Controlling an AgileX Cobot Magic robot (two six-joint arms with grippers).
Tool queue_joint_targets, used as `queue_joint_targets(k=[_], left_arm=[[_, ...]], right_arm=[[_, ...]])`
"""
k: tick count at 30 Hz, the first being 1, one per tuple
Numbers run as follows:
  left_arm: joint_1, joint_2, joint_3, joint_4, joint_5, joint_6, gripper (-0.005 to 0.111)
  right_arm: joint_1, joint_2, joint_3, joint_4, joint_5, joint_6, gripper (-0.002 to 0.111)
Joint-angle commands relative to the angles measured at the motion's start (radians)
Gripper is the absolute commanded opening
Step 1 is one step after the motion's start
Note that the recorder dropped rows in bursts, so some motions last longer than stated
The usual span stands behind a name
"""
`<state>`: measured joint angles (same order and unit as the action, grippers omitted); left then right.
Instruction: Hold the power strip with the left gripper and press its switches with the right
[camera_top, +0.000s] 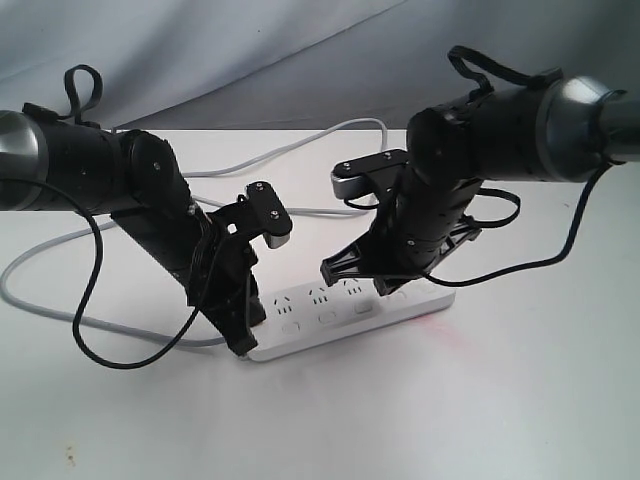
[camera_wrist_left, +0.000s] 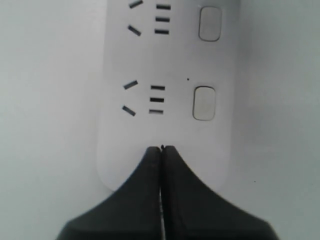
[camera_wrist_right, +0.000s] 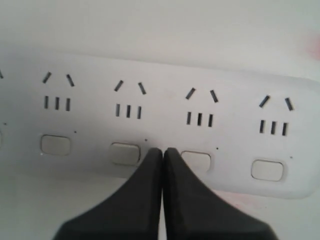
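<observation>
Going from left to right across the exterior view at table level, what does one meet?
Grey cord → left end effector → uncovered switches → right end effector → far end of the power strip.

Power strip (camera_wrist_right: 165, 107) — both ends within the exterior view; whether right tool (camera_wrist_right: 162, 150) touches it — unclear.

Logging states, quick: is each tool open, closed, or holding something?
Left tool: closed, tips at the power strip, gripping nothing.
Right tool: closed, empty.
</observation>
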<state>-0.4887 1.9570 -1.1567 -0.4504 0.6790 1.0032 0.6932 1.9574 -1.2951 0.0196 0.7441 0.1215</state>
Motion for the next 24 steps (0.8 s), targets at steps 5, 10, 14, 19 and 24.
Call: queue_joint_targets(k=[5, 10, 14, 19, 24], left_arm=[[-0.003, 0.002, 0.001, -0.010, 0.002, -0.011, 0.000], [-0.003, 0.002, 0.001, -0.010, 0.002, -0.011, 0.000], [-0.003, 0.002, 0.001, -0.010, 0.002, -0.011, 0.000], [-0.003, 0.002, 0.001, -0.010, 0.002, -0.011, 0.000], [-0.003, 0.002, 0.001, -0.010, 0.006, -0.011, 0.000]], right_arm=[[0.052, 0.011, 0.007, 0.017, -0.048, -0.017, 0.000], [0.052, 0.032, 0.007, 0.008, -0.050, -0.017, 0.000], [0.052, 0.040, 0.007, 0.009, -0.066, -0.017, 0.000], [0.052, 0.040, 0.007, 0.003, -0.081, -0.017, 0.000], [0.052, 0.040, 0.007, -0.012, -0.074, -0.011, 0.000]])
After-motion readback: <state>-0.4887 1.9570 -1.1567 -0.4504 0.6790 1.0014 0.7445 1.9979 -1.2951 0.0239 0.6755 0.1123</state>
